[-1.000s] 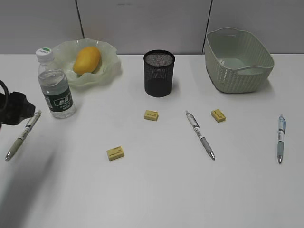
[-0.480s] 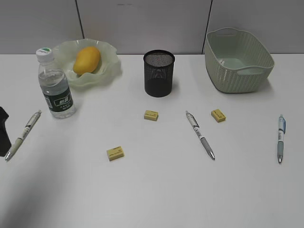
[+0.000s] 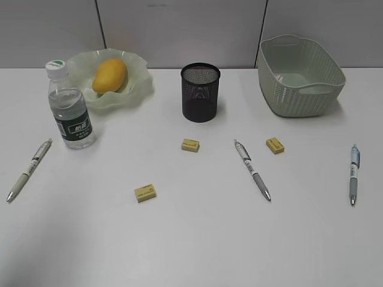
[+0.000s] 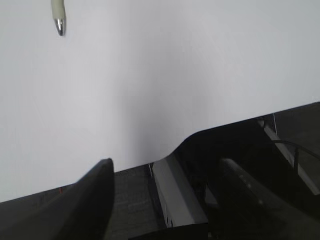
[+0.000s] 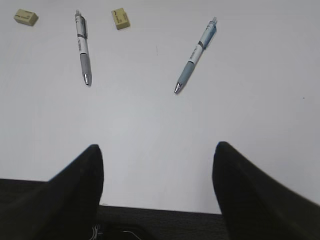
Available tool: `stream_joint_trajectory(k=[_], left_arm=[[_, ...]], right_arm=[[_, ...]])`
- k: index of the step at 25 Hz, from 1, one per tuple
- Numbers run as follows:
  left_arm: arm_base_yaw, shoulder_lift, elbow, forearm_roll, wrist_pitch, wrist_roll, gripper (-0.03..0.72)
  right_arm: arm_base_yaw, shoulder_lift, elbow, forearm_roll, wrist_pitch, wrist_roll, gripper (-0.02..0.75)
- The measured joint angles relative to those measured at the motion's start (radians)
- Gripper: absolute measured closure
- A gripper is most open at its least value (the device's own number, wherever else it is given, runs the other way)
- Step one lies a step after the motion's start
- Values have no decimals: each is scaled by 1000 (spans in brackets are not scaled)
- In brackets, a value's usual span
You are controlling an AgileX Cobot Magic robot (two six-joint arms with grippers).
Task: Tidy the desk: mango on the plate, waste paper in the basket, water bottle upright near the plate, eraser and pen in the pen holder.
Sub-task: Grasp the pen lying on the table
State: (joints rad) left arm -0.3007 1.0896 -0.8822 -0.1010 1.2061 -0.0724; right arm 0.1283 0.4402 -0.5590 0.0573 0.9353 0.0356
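On the plain white desk, the smooth yellow-orange mango already lay in the pale green wavy-rimmed plate, with the clear water bottle upright just beside it. 3 pens and 3 small yellow erasers lay loose in front of the black wire-mesh pen holder. Nothing showed over the rim of the pale green woven-look basket, though part of its floor was hidden. Neither arm appeared in the exterior view. Left gripper hung at the desk's edge, jaws apart and empty, only a pen tip in its view. Right gripper stood spread, holding nothing.
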Motion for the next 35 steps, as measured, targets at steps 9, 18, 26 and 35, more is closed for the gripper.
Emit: stream_joint_trajectory(k=[9, 18, 26, 35], left_arm=[[0, -469, 128, 0, -143, 3, 206], [0, -748, 301, 26, -191, 3, 207], [0, -767, 325, 31, -199, 3, 207], [0, -767, 326, 31, -198, 3, 207]], right_arm=[[0, 0, 0, -3, -4, -1, 200], [0, 0, 0, -3, -10, -1, 200], [0, 0, 0, -2, -76, -1, 200], [0, 0, 0, -12, -92, 1, 200]])
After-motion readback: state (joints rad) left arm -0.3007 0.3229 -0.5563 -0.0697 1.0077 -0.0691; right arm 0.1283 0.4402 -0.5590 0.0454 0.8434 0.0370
